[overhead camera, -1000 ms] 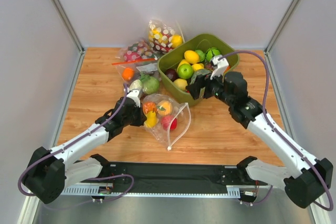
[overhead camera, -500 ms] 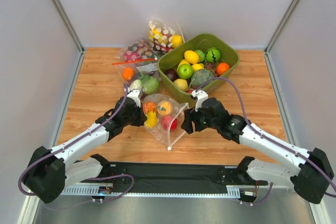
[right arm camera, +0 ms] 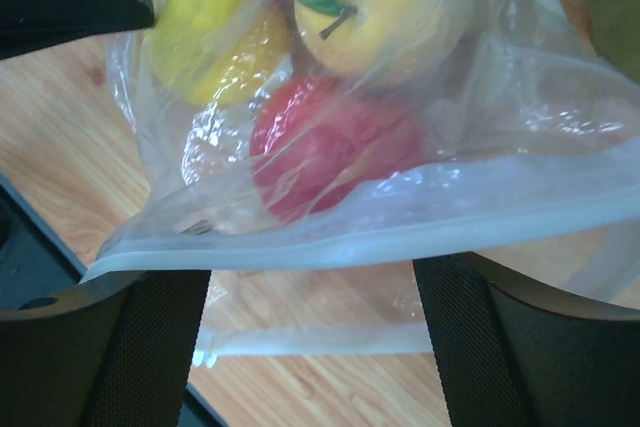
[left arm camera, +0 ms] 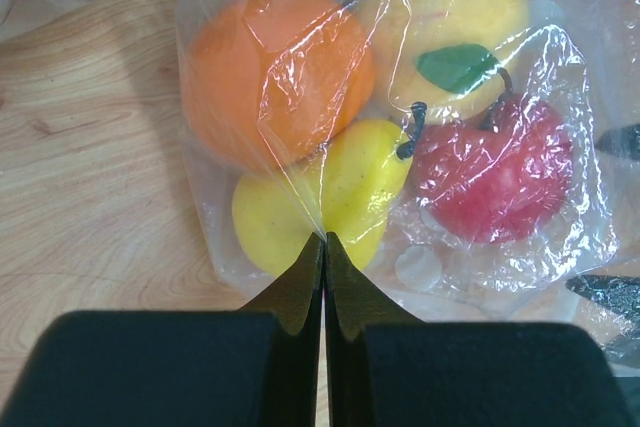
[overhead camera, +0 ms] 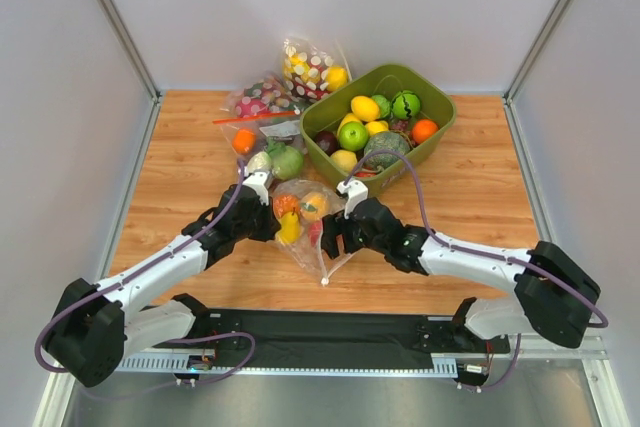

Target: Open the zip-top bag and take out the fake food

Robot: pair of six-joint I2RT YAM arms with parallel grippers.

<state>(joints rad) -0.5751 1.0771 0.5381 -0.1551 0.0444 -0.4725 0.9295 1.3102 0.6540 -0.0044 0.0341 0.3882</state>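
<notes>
Now both tools meet at one zip-top bag point(overhead camera: 305, 255), which lies on the bench point(overhead camera: 480, 197) just in front of the green bin point(overhead camera: 430, 145).

Four pieces of fake food point(left arm camera: 320, 197) show through its clear, crinkled film: one orange, two yellow (one bears a green leaf) and one red. The left tool point(left arm camera: 324, 242) is clenched on a fold of that film on the side of the bag away from the bin. The right tool point(right arm camera: 310, 292) hung over the bin a second ago; it has since swung down in front of it, and its fingers stand spread apart on either side of the pale zip strip point(right arm camera: 400, 232). Three more filled bags point(overhead camera: 262, 105) sit left of the bin.
</notes>
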